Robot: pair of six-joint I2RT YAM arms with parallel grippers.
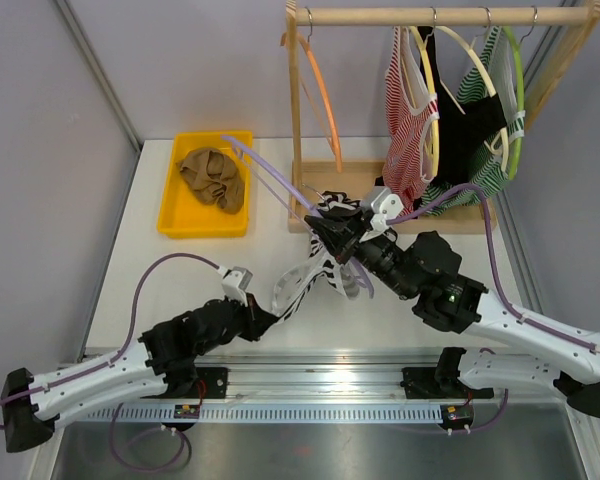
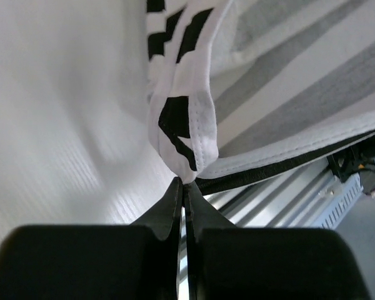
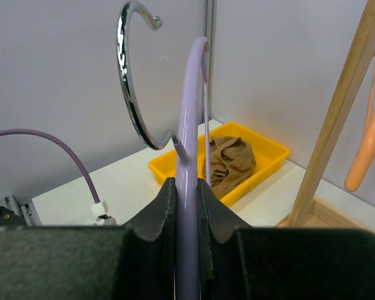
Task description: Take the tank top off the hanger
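Two arms meet over the white table (image 1: 130,260), before the wooden rack (image 1: 293,100). The black-and-white striped tank top (image 1: 305,282) stretches between them above mid-table. The right gripper (image 3: 186,187) is clamped on the lilac hanger (image 3: 187,119); the left gripper (image 2: 183,187) pinches the top's folded edge.

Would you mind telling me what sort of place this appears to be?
Probably a robotics lab cell: plain grey partition walls, an aluminium mounting rail along the table edge, and a small wooden clothes rack.
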